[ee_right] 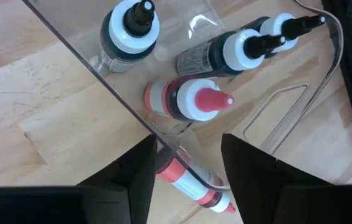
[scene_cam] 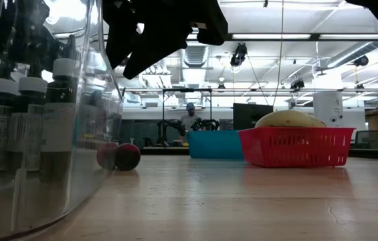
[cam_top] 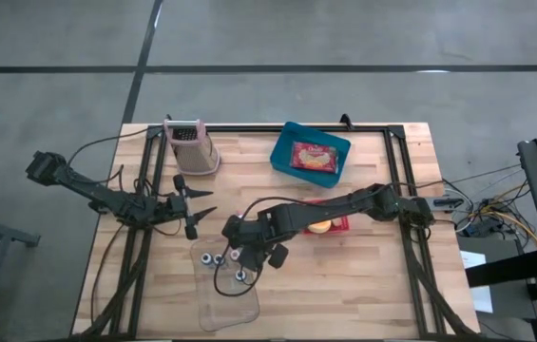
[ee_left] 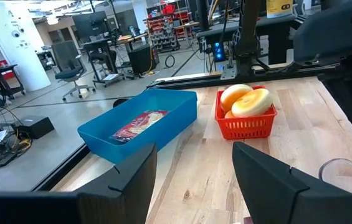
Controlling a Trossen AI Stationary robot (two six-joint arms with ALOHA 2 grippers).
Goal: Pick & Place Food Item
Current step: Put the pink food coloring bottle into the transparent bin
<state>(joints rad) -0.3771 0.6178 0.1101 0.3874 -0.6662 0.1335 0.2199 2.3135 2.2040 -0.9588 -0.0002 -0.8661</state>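
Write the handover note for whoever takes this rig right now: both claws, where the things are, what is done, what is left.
Right claw: open, empty, over the clear tray at the table's front, above the small bottles.
Left claw: open, empty, waiting at the table's left side, pointing towards the middle.
Things: four bottles stand in the clear tray; another bottle lies under the right claw. Red basket mid-table holds round yellow food. Blue bin at the back holds a snack packet.
Done: the red-capped bottle looks just placed in the tray.
Left: probably the lying bottle; check before going on.
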